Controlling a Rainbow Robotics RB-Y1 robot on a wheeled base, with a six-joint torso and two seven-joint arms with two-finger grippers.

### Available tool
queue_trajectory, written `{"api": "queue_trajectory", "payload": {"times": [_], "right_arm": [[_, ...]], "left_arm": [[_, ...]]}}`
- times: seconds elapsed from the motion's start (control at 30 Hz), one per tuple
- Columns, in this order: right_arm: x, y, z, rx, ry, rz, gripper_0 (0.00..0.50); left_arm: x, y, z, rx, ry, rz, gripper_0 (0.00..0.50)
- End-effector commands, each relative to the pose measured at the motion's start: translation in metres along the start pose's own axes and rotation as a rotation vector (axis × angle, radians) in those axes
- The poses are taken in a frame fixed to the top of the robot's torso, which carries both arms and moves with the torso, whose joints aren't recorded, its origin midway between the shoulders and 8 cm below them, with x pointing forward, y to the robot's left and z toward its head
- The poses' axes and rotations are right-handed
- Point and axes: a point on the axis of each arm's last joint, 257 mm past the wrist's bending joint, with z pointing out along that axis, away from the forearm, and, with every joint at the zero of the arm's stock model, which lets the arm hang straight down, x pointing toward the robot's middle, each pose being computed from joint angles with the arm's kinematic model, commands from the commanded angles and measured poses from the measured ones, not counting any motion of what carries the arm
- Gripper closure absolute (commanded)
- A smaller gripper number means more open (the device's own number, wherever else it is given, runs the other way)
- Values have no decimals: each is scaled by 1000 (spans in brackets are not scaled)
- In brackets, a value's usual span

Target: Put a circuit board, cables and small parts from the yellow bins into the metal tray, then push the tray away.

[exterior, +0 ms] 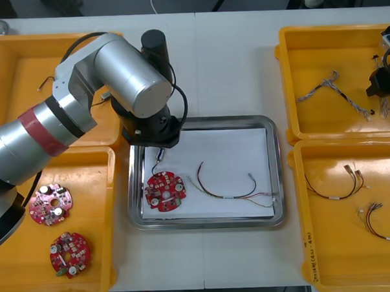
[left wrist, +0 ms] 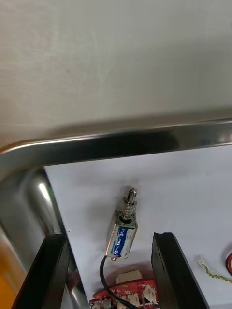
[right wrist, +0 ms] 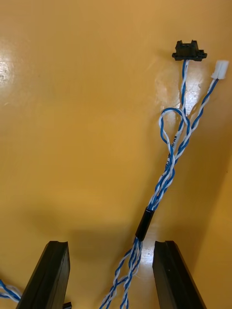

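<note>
Blue-and-white cable (right wrist: 145,223) runs lengthwise between right gripper's (right wrist: 111,247) spread jaws

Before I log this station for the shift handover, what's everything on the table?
Bins: four, yellow, two each side.
Tray: one, metal, white inside, centre.
Circuit boards: three, red; one in tray, two in near left bin.
Red-and-yellow cables: three; one in tray, two in near right bin.
Blue-and-white cables: two bundles, far right bin.
Small metal parts: one, silver, in tray; two in far left bin.
Left tool: open, astride the part.
Right tool: open, over blue-and-white cable.
</note>
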Motion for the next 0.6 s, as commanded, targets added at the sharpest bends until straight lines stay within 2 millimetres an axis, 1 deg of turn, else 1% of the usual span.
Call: {"api": "queue_trajectory", "payload": {"times": [0.03,0.07,0.17,0.2,0.27,0.3,0.37,0.4,0.47,0.5,0.57,0.6], "right_arm": [[-24,4,-9,-1,-52,26,0],[-25,3,-9,1,-57,27,0],[-22,-2,-4,14,-65,36,0],[-22,-2,-4,15,-68,39,0],[-21,-2,-2,12,-74,48,0],[-21,-2,-2,11,-74,51,0],[-18,-2,0,9,-71,58,0],[-17,-2,0,9,-70,58,0],[-14,-1,3,2,-67,71,0],[-12,-1,4,0,-66,75,0],[-7,1,7,-8,-61,90,0],[-7,1,7,-8,-61,92,0]], "left_arm": [[-36,-8,-56,44,-91,-71,0],[-38,-6,-60,45,-94,-80,0],[-41,9,-80,34,-98,-122,0],[-42,12,-83,34,-99,-128,0],[-44,26,-96,24,-100,-155,0],[-45,29,-99,23,-105,-160,0],[-47,43,-109,9,-113,-188,0],[-47,47,-111,5,-113,-195,0],[-49,62,-119,-12,-116,-221,0],[-50,67,-121,-16,-117,-227,0],[-55,81,-129,-19,-133,-258,0],[-57,84,-130,-18,-136,-264,0]]}}
